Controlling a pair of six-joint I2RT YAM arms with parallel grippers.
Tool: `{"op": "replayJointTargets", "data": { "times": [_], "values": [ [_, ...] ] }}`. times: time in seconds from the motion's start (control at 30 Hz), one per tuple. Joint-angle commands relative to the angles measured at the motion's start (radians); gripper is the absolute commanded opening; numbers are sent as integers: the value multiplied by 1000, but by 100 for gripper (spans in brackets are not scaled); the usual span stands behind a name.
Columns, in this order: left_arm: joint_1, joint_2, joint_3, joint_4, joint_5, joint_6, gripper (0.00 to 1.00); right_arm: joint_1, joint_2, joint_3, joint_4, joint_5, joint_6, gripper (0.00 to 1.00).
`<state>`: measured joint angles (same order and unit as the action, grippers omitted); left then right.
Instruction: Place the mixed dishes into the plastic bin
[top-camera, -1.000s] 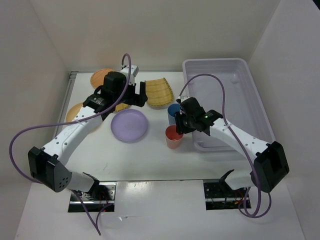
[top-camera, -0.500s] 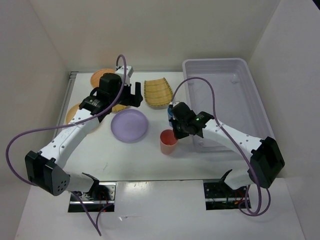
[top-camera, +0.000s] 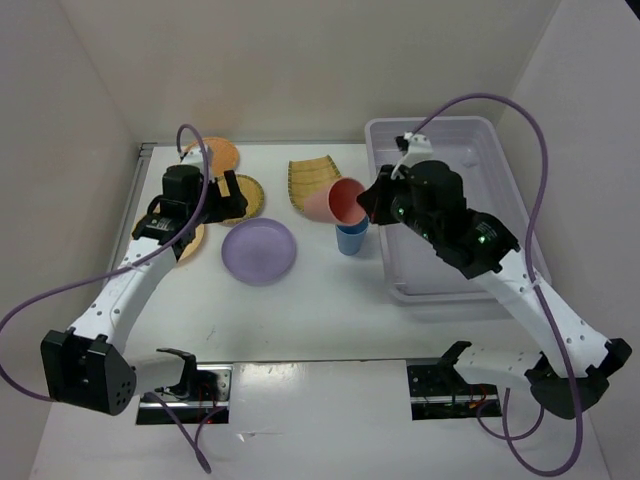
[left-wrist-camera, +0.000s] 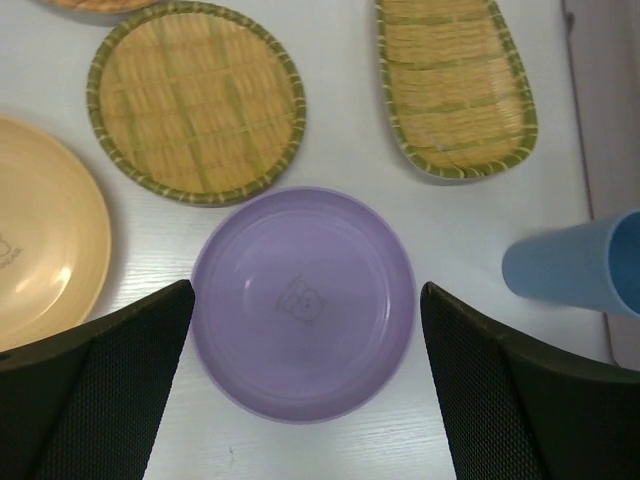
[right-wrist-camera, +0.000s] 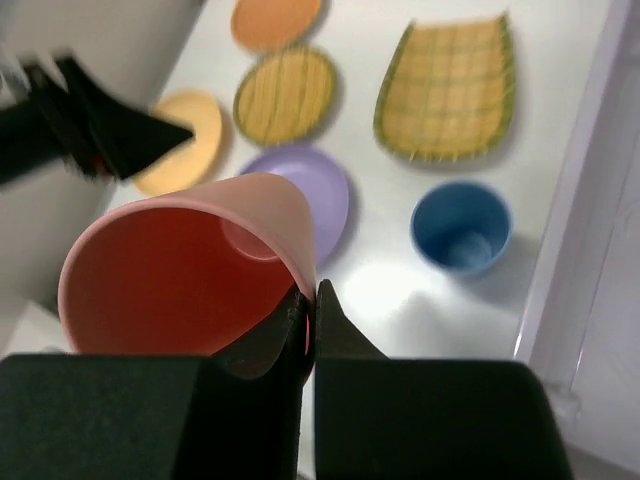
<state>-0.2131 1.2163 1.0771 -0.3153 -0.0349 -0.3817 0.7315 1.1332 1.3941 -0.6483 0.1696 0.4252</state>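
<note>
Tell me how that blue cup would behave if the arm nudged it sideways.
The blue cup stands upright and empty, so it probably tips easily. Its round tapered wall suggests it would then roll in a curve.

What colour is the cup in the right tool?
The cup is coral pink, its inside a deeper red-orange. Right wrist view shows it best.

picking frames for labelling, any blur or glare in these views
Right wrist: the left gripper is smeared by blur, and a glare patch sits on the table beside the blue cup. Left wrist: sharp, the lavender plate crisp. Top external: even light, soft shadows.
</note>
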Motion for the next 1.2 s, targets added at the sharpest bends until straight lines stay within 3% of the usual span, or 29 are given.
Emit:
{"op": "replayJointTargets", "data": {
  "times": [0.0,0.17,0.3,0.53,0.63,0.83,1.17],
  "values": [
    [49,-44,-34,94,35,-80,100,-96,4,55,122,62,-13,2],
    [112,-21,-74,120,111,-102,100,-331,57,124,173,160,-37,0],
    [132,15,-74,94,183,-102,100,-521,204,207,162,203,-46,0],
    [132,46,-19,53,205,-92,100,-727,476,405,167,33,-46,0],
    [132,67,-8,32,205,-83,100,-767,658,535,104,-30,-86,0],
    [132,107,-8,-17,162,-51,100,-767,838,669,67,-56,-184,0],
    [132,160,12,-18,150,-51,100,-758,965,655,89,-157,-197,0]
  ]
}}
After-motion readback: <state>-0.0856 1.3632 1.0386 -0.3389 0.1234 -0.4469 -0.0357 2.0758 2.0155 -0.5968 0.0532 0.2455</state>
